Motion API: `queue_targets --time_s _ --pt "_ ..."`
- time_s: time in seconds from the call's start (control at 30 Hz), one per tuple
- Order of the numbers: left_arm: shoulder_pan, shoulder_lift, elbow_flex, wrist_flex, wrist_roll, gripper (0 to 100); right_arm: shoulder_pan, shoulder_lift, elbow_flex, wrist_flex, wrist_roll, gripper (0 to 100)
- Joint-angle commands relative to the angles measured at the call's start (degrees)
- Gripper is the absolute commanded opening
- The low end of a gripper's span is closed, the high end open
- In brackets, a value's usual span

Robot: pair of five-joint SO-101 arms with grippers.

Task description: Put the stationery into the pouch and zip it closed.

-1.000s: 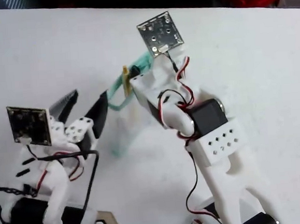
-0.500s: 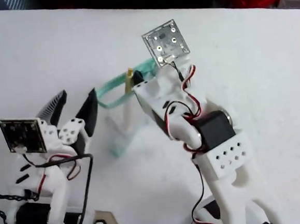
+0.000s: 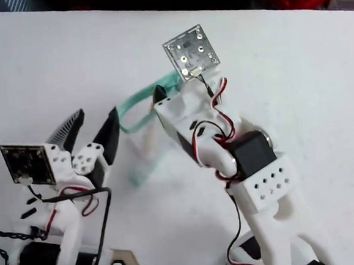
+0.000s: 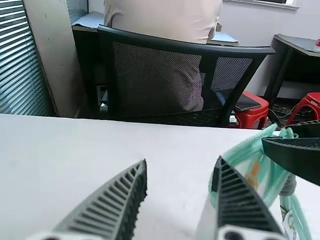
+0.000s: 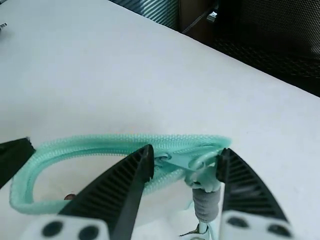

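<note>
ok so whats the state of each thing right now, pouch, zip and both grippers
left gripper: open, holding nothing, beside the pouch
right gripper: open, astride the pouch's zip end
pouch: mouth open, not zipped
zip pull: at one end of the mouth, between the right gripper's jaws, not clamped
</note>
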Motion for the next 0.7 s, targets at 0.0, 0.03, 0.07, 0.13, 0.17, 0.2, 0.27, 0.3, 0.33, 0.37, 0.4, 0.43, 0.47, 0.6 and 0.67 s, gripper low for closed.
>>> queue_targets --time_s 0.0,0.03,0.07,0.13,0.17,0.2,0.27,0.3,0.33,0.37,0.4,0.43,0.47,0.6,0.67 --pt "1.9 0.9 6.4 0.4 0.1 21 -1.5 -0.7 -4.2 3.4 -0.2 23.8" --pt "1.9 0.9 6.4 0.4 0.1 21 -1.5 -0.7 -6.1 4.5 -0.4 25.9" --pt "1.9 0.9 6.4 0.4 0.1 21 -1.6 -0.6 -7.9 5.7 -0.3 27.6" --pt "1.9 0.9 6.4 0.4 0.1 21 -2.9 -0.5 -10.3 7.1 0.1 28.6" --pt "1.9 0.9 6.4 0.4 0.1 21 -3.6 -0.2 -10.7 7.4 0.1 28.6" --pt "1.9 0.9 6.4 0.4 0.1 21 -4.3 -0.1 -10.6 7.4 0.1 28.6" --pt "1.9 0.9 6.5 0.4 0.1 21 -5.0 0.0 -10.5 7.5 0.1 28.6" --pt "1.9 0.9 6.5 0.4 0.1 21 -5.0 -0.1 -10.9 7.4 0.1 28.6" --pt "1.9 0.9 6.5 0.4 0.1 21 -4.9 -0.6 -11.1 7.3 0.1 28.6" --pt "1.9 0.9 6.5 0.4 0.1 21 -4.7 -0.9 -12.0 7.0 0.1 28.6" --pt "1.9 0.9 6.5 0.4 0.1 21 -4.0 -1.4 -13.4 7.0 0.1 28.6" --pt "1.9 0.9 6.9 0.4 0.1 21 -3.4 -1.7 -14.6 7.0 0.1 28.6" --pt "1.9 0.9 7.5 -0.4 0.1 21 -2.8 -2.2 -15.9 7.0 0.1 28.6" --pt "1.9 0.9 9.8 -4.0 0.1 21 -1.3 -2.4 -20.1 7.8 0.1 28.6" --pt "1.9 0.9 10.0 -4.4 0.1 21 -1.5 -0.9 -20.3 9.5 0.2 28.6"
